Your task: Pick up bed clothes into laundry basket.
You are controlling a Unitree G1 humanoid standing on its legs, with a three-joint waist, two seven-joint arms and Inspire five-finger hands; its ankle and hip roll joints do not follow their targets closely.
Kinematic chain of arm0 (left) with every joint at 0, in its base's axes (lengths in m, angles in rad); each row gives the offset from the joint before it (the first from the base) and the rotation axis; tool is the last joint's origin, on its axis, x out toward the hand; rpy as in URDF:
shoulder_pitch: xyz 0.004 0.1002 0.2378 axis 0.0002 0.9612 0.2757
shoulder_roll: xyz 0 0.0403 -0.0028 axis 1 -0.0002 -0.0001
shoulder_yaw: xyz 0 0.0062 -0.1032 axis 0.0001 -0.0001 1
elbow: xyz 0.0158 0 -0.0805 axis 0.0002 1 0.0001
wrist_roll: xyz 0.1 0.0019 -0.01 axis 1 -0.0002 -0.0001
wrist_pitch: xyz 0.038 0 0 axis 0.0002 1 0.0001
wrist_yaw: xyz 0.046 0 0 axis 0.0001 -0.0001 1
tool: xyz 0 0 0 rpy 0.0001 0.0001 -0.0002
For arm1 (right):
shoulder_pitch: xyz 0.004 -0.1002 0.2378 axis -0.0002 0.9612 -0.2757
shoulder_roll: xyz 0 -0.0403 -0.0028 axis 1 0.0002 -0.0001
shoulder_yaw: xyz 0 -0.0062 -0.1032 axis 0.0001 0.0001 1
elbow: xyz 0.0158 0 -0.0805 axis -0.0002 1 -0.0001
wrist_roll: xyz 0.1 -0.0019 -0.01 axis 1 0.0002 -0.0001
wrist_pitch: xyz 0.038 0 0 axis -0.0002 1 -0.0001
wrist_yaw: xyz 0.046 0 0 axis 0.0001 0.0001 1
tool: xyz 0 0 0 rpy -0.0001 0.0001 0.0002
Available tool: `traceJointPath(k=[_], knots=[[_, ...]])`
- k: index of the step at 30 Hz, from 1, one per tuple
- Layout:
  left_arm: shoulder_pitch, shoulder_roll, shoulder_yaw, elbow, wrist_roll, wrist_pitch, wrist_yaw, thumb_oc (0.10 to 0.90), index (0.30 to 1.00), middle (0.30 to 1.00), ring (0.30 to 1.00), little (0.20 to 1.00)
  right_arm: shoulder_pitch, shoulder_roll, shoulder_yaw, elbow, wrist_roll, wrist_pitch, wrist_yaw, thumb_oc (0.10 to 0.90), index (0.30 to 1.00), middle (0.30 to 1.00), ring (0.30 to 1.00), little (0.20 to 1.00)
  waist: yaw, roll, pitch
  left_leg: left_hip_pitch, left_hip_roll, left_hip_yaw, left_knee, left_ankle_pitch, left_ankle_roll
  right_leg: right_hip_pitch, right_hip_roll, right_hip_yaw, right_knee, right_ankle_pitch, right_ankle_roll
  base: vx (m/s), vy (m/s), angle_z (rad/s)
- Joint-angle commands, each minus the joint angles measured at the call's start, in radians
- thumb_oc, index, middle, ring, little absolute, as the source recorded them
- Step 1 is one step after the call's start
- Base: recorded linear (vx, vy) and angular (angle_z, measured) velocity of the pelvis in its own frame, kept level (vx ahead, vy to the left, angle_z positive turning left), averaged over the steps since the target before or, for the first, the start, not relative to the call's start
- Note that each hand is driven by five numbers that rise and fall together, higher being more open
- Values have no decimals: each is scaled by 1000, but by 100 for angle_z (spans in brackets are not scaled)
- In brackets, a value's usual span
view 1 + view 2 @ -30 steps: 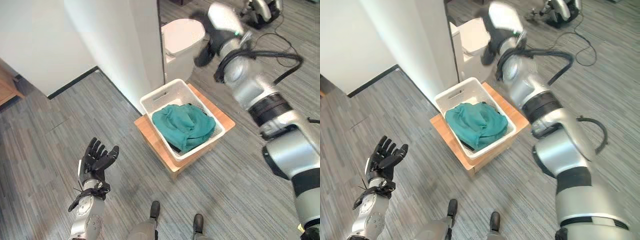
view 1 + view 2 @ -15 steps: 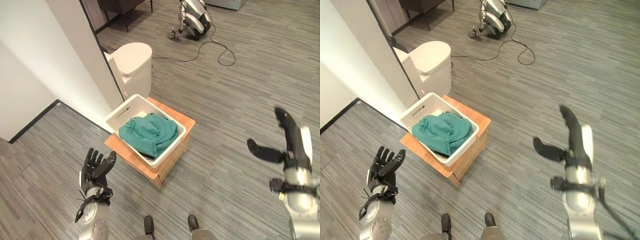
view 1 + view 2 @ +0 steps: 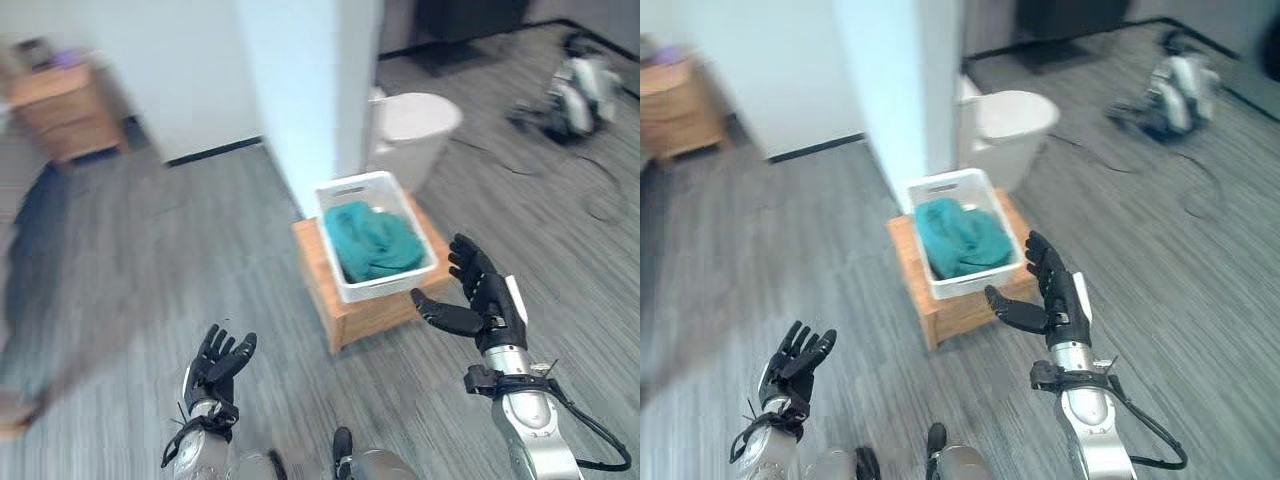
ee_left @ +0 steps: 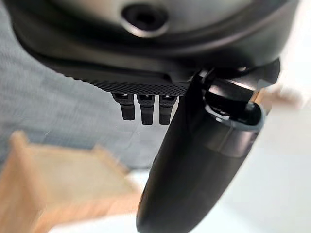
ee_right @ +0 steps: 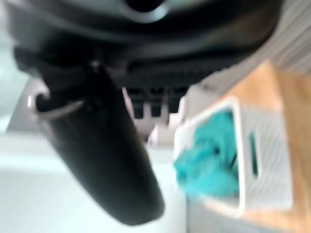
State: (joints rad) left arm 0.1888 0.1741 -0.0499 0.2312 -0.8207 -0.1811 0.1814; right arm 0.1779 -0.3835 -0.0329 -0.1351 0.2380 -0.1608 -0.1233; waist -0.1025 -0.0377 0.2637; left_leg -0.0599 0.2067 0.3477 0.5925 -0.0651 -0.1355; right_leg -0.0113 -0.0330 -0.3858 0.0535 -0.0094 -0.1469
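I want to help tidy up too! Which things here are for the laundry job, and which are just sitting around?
For the job:
- white laundry basket on the wooden stand
- teal clothes already inside it
- left robot hand and right robot hand, both open and holding nothing

Just sitting around:
- white toilet behind the basket
- wooden cabinet by the far wall

a low wooden stand (image 3: 345, 305) sits on grey plank floor (image 3: 150, 260), beside a white wall corner (image 3: 320, 90). a white toilet (image 3: 415, 130) stands behind it; a wooden cabinet (image 3: 65, 100) sits far off.
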Motion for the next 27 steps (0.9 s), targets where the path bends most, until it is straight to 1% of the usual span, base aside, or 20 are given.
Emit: traceJointPath(k=[1,2,3,4,6,7,8,9,11,12,13,15,16,17,18,19,21,22,24,27], knots=[[-72,72,88,-161,61,-89,-27,800,900,900,900,900,-54,-51,-41,-36,-45,-98,-12,800,900,900,900,900,3,33,-44,214,95,-9,-163,14,9,0,7,20,-22,-102,152,-386,43,275],[-87,73,92,-185,77,-86,-32,800,900,900,900,900,-22,-52,-72,-31,-70,-98,-24,800,900,900,900,900,3,38,-53,270,151,72,-210,17,-8,-42,-49,-105,0,-85,160,-409,131,246],[-94,74,94,-188,80,-84,-33,800,900,900,900,900,-6,-53,-92,-35,-85,-99,-28,800,900,900,900,900,-8,39,-58,295,180,120,-244,31,-16,-64,-90,-172,17,-76,165,-407,134,200],[-94,73,93,-188,81,-83,-33,800,900,900,900,900,-4,-53,-93,-36,-86,-99,-28,800,900,900,900,900,-15,41,-60,294,179,112,-253,36,-17,-63,-94,-181,22,-80,168,-286,125,244],[-106,81,100,-199,78,-86,-32,800,900,900,900,900,18,-48,-138,-35,-95,-101,-50,800,900,900,900,900,-27,47,-68,324,227,171,-296,81,-42,-86,-171,-286,34,-54,181,-356,280,335],[-109,94,108,-200,79,-83,-30,800,900,900,900,900,30,-39,-166,-25,-102,-94,-78,800,900,900,900,900,-24,61,-69,345,255,239,-317,119,-72,-94,-242,-368,30,-15,200,-342,344,285],[-109,95,107,-201,79,-82,-30,800,900,900,900,900,31,-38,-167,-25,-102,-94,-78,800,900,900,900,900,-29,61,-70,344,253,235,-323,122,-71,-91,-245,-376,27,-11,203,-411,553,225],[-97,104,129,-212,84,-84,-17,800,900,900,900,900,39,-23,-195,-18,-95,-90,-97,800,900,900,900,900,-17,71,-64,311,232,238,-353,96,-83,-93,-319,-423,3,59,246,-217,454,215],[-96,108,147,-203,88,-75,-10,800,900,900,900,900,49,-1,-214,-30,-90,-79,-98,800,900,900,900,900,-19,74,-61,297,163,262,-485,-6,-60,-104,-415,-438,-30,183,338,-208,560,232],[-97,108,146,-202,88,-75,-10,800,900,900,900,900,49,-1,-215,-31,-90,-78,-98,800,900,900,900,900,-22,70,-62,298,151,260,-493,-8,-53,-103,-425,-440,-33,193,346,-10,668,220],[-92,110,154,-181,129,-67,2,800,900,900,900,900,41,29,-186,1,-50,-59,-82,800,900,900,900,900,-1,64,-43,261,84,195,-493,-58,-26,-95,-454,-383,-61,269,384,16,534,176],[-92,121,170,-185,155,-59,15,800,900,900,900,900,31,52,-172,20,-15,-54,-74,800,900,900,900,900,6,45,-25,248,54,191,-516,-68,-8,-90,-480,-368,-74,327,400,-23,479,84],[-92,159,170,-182,221,-67,23,800,900,900,900,900,25,163,-127,39,218,-75,-15,800,900,900,900,900,-31,67,-2,218,26,119,-595,-50,8,-128,-429,-117,-54,290,405,-13,333,44],[-92,163,172,-182,222,-67,24,800,900,900,900,900,22,164,-127,44,224,-78,-10,800,900,900,900,900,-27,59,-5,219,17,125,-604,-44,10,-140,-436,-108,-47,288,405,83,660,123],[-111,215,160,-157,297,-68,31,800,900,900,900,900,44,191,-119,75,301,-73,-1,800,900,900,900,900,-71,64,-7,229,-31,57,-663,-13,31,-168,-314,216,25,205,390,109,507,139],[-127,229,154,-142,321,-69,24,800,900,900,900,900,48,206,-134,77,333,-80,4,800,900,900,900,900,-86,67,-12,217,-55,10,-678,4,42,-151,-240,306,68,137,380,120,669,291],[-126,219,136,-138,342,-63,26,800,900,900,900,900,64,219,-150,71,366,-82,17,800,900,900,900,900,-97,80,-13,207,-100,-49,-680,0,77,-158,-154,319,193,54,341,51,386,259],[-127,219,136,-139,342,-63,27,800,900,900,900,900,64,218,-150,72,366,-82,17,800,900,900,900,900,-98,79,-17,200,-100,-51,-680,4,77,-165,-155,318,195,55,339,64,245,61],[-130,186,107,-138,345,-49,24,800,900,900,900,900,71,217,-167,97,344,-82,3,800,900,900,900,900,-109,87,-23,199,-153,-113,-680,-1,107,-176,-47,324,269,-19,292,106,269,31],[-91,141,102,-158,335,-40,18,800,900,900,900,900,60,206,-154,125,360,-70,1,800,900,900,900,900,-84,75,-43,197,-193,-147,-680,-3,119,-112,-24,287,190,-38,265,99,143,94]])
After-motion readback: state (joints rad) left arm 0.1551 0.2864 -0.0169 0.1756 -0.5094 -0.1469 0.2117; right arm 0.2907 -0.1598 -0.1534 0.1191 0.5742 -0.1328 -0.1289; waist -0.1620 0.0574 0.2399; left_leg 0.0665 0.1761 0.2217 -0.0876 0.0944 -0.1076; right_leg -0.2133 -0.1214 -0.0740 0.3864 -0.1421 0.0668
